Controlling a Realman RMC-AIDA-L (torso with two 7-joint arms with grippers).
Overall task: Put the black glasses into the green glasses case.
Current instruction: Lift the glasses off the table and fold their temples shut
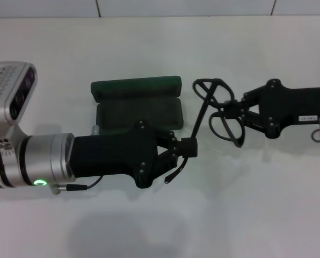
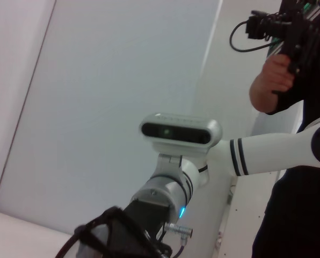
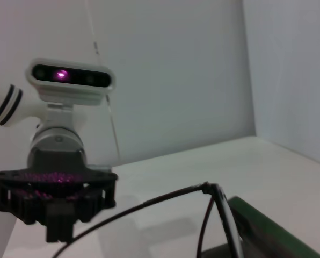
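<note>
2 grippers shared the black glasses (image 1: 220,110): right gripper (image 1: 234,112) clamped the frame, left gripper (image 1: 186,148) pinched 1 temple beside the open green glasses case (image 1: 137,102). Light, fragile; gentle frame-holds seemed wisest.

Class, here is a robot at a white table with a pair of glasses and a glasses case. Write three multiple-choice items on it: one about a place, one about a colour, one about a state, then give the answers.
1. Where are the black glasses?
A. Inside the case
B. Held between the two pincers, beside the case
C. Lying flat on the table, far from both arms

2. What colour is the green glasses case on the outside?
A. Dark green
B. Red
C. White

3. What state is the case in?
A. Shut
C. Upside down
B. Open, lid raised

Answers:
1 B: the right pincer grips the frame and the left pincer holds a temple arm.
2 A: the lid and base show dark green in the head view.
3 B: the lid stands behind the open base.
</note>
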